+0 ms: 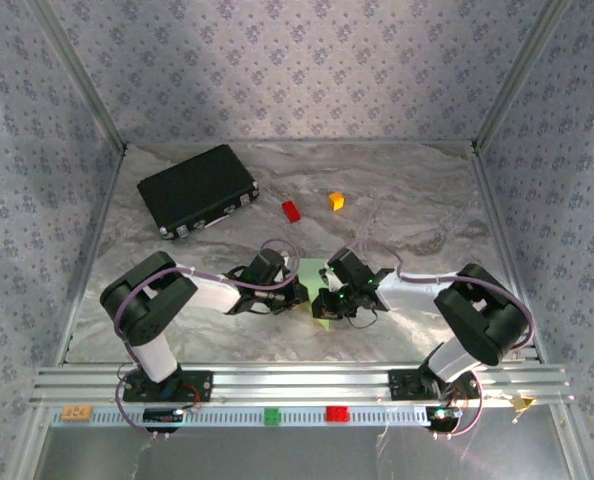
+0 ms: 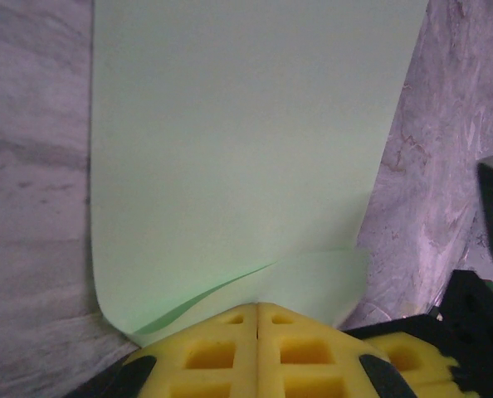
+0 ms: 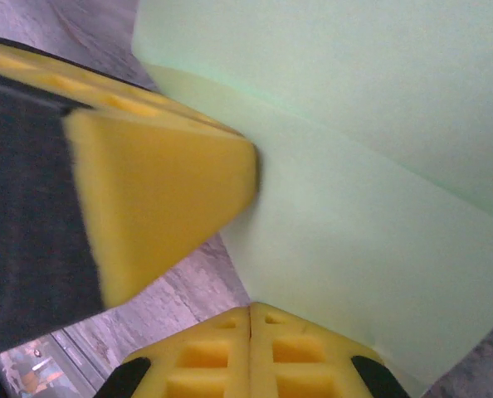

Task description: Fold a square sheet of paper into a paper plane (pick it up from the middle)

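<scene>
The square sheet of paper lies on the marbled table near its front middle, between the 2 arms, which meet over it. It is not yet a dart: the left wrist view shows a broad pale green sheet spread flat, with its near edge curling up off the table.

The left hand has its yellow fingers pressed together, and the lifted edge of the sheet runs into their tips, so it is clamped on the paper. From the right wrist, 1 of its fingers sits at a crease that crosses the sheet.

The right hand is also closed tight, just beside the left one. The sheet's edge meets its tips, but I cannot tell whether the paper is nipped or only pressed.

Well behind, a black case lies at the back left, with a red block and an orange block to its right
</scene>
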You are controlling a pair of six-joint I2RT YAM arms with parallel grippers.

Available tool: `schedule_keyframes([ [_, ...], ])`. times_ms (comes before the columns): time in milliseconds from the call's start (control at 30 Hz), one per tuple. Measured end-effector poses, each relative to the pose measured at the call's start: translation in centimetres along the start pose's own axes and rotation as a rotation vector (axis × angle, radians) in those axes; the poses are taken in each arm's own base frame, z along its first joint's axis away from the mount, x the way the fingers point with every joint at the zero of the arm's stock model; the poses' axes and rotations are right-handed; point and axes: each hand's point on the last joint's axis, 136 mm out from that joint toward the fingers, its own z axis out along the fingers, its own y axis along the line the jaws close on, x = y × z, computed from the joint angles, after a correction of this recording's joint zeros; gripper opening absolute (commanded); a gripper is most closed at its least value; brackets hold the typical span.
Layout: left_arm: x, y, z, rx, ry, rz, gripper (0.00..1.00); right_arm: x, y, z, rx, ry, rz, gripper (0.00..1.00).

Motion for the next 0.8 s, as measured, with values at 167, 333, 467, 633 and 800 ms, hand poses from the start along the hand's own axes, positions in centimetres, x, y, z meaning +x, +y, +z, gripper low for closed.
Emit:
schedule_keyframes([
  [167, 0.0, -0.1, 0.0, -0.002, 0.001, 0.004, 0.0, 0.4, -0.2, -0.2, -0.038, -0.041, -0.016, 0.04],
  [333, 0.0, -0.1, 0.1, -0.011, 0.002, 0.012, 0.0, 1.1, -0.6, -1.0, -0.06, -0.057, 0.004, 0.05],
  [467, 0.0, -0.1, 0.1, -0.012, 0.003, 0.015, 0.0, 0.9, -0.2, -1.6, -0.07, -0.065, 0.005, 0.06],
  [633, 0.0, -0.1, 0.1, -0.012, 0.003, 0.015, 0.0, -0.6, 1.0, -1.8, -0.088, -0.081, 0.001, 0.06],
  [800, -0.1, -0.2, 0.1, -0.017, 0.005, 0.016, 0.0, -0.2, -0.5, -0.6, -0.042, -0.04, 0.036, 0.02],
])
